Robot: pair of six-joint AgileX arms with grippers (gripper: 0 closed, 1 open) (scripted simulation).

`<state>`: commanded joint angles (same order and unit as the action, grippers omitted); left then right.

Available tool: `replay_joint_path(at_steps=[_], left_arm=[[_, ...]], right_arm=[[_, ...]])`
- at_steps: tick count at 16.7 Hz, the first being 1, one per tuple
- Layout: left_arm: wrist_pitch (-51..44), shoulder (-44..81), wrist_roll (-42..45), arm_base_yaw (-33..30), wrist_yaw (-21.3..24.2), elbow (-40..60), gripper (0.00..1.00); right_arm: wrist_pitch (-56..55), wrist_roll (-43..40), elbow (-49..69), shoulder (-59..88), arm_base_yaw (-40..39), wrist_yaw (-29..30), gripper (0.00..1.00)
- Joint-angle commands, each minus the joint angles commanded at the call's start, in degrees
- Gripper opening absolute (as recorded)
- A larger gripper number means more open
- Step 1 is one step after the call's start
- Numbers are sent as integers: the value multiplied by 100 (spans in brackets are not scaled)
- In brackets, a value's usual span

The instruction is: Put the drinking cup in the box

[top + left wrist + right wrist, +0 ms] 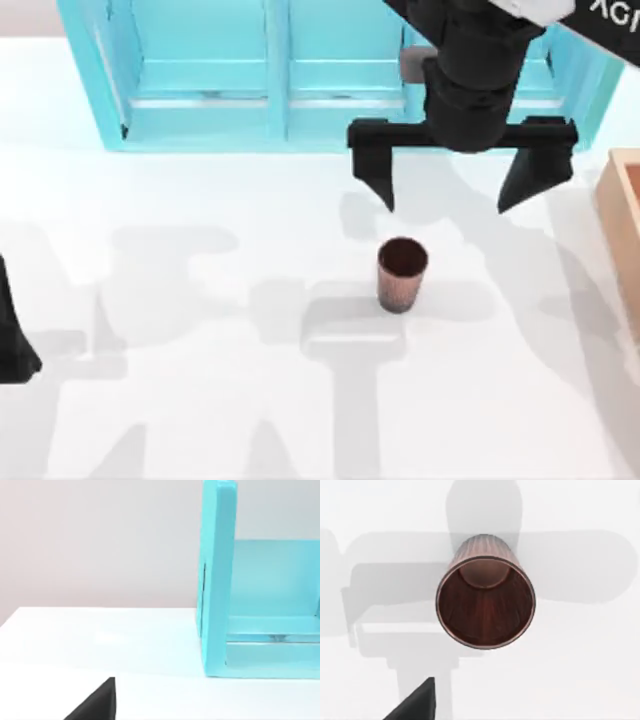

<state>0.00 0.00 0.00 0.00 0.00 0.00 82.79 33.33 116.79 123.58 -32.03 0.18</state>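
The drinking cup is a small reddish-brown ribbed cup standing upright on the white table, near the middle. In the right wrist view the drinking cup is seen from above, its dark inside showing. My right gripper hangs open above the table, behind the cup and slightly to its right, with nothing between its fingers. At the right edge is a corner of the tan wooden box. My left arm is parked at the left edge.
A big turquoise cabinet with compartments stands along the back of the table, also seen as the cabinet in the left wrist view. The white table stretches bare in front of and left of the cup.
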Motion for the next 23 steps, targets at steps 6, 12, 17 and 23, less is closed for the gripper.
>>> replay_joint_path(at_steps=[6,12,17,23], left_arm=[[0,0,0,0,0,0,100],[0,0,0,0,0,0,100],[0,0,0,0,0,0,100],[0,0,0,0,0,0,100]], right_arm=[[46,25,117,111,-24,-7,100],[-781,23,-663,166,-43,-6,100],[-1924,44,-1698,267,-63,-5,100],[-2120,50,-1877,292,-68,-5,100]])
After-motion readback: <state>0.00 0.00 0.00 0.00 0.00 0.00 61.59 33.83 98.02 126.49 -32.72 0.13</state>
